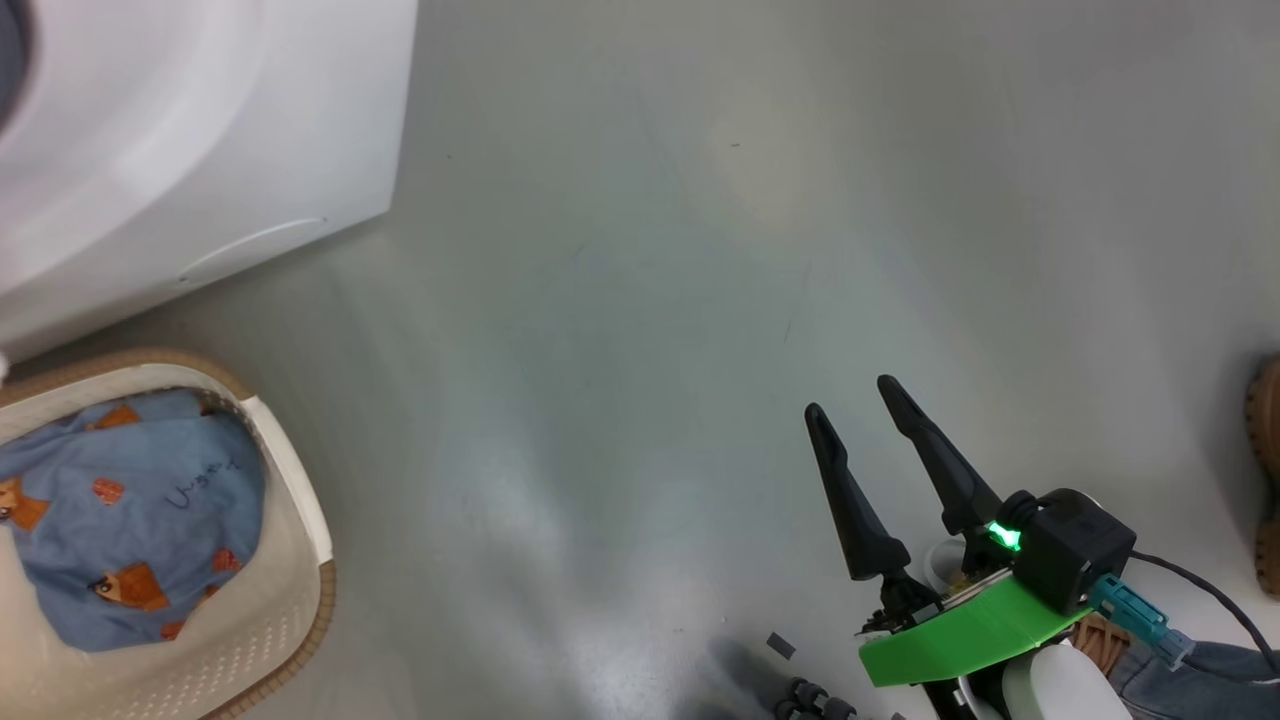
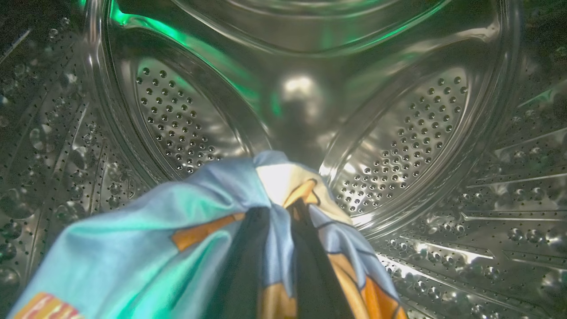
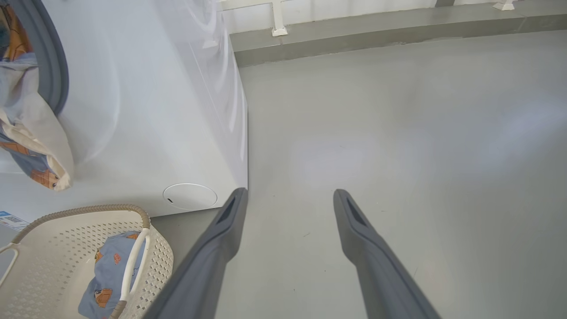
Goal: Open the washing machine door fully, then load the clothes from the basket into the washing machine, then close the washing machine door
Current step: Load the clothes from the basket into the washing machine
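My left gripper [image 2: 281,208] is inside the steel perforated drum [image 2: 398,133] of the washing machine [image 1: 190,130], shut on light blue clothes [image 2: 146,239] with orange print that drape over its dark fingers. In the right wrist view a fold of printed cloth [image 3: 31,146] hangs from the machine's opening beside the grey gasket [image 3: 53,75]. More blue clothes [image 1: 130,520] lie in the cream basket [image 1: 285,590] on the floor in front of the machine. My right gripper [image 1: 850,400] hovers open over bare floor, well right of the basket. The washing machine door is out of view.
The grey floor [image 1: 640,300] spreads wide to the right of the machine. A person's brown shoe [image 1: 1265,470] and a jeans leg [image 1: 1190,680] are at the right edge, near my right arm. A low ledge [image 3: 376,26] runs along the far wall.
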